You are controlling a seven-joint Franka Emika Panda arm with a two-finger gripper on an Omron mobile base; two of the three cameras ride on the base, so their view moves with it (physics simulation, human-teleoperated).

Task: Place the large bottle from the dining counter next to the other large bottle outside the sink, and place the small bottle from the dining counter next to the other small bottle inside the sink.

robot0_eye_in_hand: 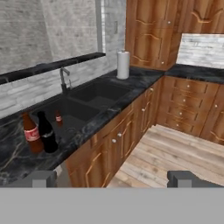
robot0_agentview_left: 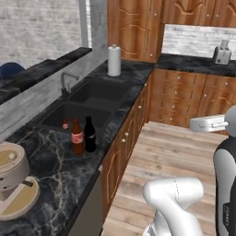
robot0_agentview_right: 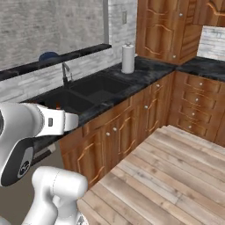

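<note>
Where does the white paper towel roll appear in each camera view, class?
Left base view: paper towel roll at top centre.
Right base view: the roll in the upper middle, slightly right of centre.
Hand view: the roll in the upper middle.
Shared landmark: the curved faucet, left of and below the roll in every view.

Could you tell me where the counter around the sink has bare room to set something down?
Free: the marble between the sink and paper towel roll, and the front strip right of the black bottle. Crowded: the amber bottle touches it, coffee machine nearby.
</note>
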